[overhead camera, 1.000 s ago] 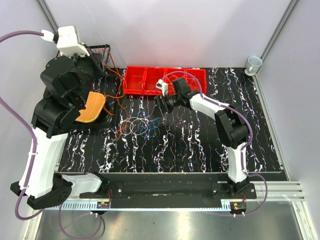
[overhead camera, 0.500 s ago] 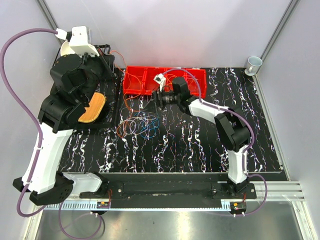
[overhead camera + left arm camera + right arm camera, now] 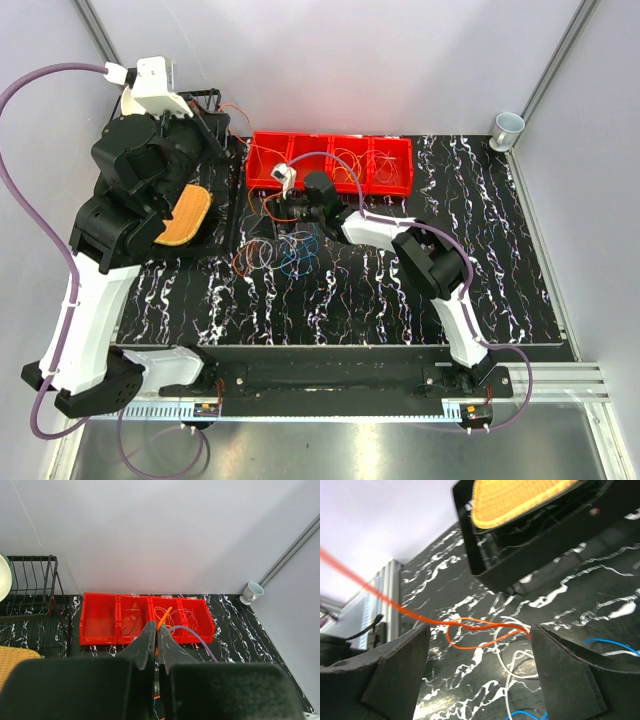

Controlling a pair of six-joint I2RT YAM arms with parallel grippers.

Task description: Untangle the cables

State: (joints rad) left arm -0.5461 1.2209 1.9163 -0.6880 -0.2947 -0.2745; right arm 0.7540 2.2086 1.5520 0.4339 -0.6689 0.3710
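The cables point(image 3: 282, 250) lie as a tangle of orange, white and blue loops on the black marbled table, just right of the dish rack. My left gripper point(image 3: 157, 626) is raised high and shut on an orange cable point(image 3: 165, 615), whose end sticks up past the fingertips. My right gripper point(image 3: 274, 206) reaches left, low over the tangle's far edge. It point(image 3: 477, 630) stands open, with an orange cable loop point(image 3: 470, 632) lying between its fingers, touching one fingertip. A white cable point(image 3: 512, 662) and a blue cable point(image 3: 605, 642) lie beside the loop.
A red bin row point(image 3: 262, 172) at the back holds more thin wires point(image 3: 350, 160). A black dish rack point(image 3: 222, 232) with an orange woven pad point(image 3: 185, 215) stands at the left. A white cup point(image 3: 508, 127) sits at the far right corner. The right arm's purple hose point(image 3: 196, 633) arches over the bins.
The right arm has swung left from in front of the bins to the tangle's far edge, by the rack. The left arm dipped slightly and keeps its grip.
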